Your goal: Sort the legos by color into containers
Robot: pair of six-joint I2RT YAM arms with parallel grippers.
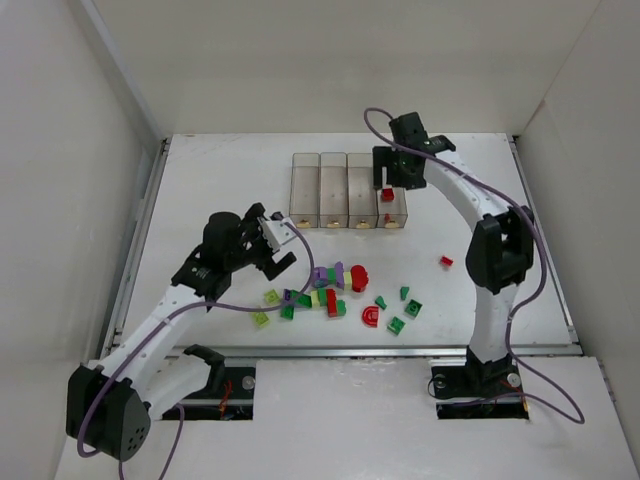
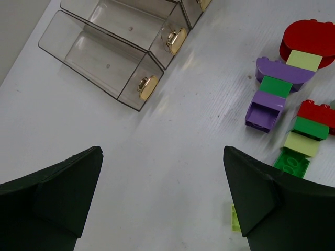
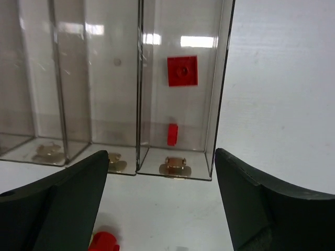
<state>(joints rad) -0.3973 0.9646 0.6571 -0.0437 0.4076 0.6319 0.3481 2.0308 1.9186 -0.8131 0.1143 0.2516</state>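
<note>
White table [image 1: 200,200], four clear bins [image 1: 348,190] joined in a row toward its far side. Nearer, mid-table, lies a loose scatter of red, green, purple and yellow-green bricks [image 1: 330,275]. One red brick [image 1: 446,261] sits apart to the right.

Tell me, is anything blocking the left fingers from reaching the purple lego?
Nothing visible is. The left gripper hangs open above the table, and only bare tabletop lies between its fingers and the nearest purple lego. The clear bins sit off to the other side.
</note>
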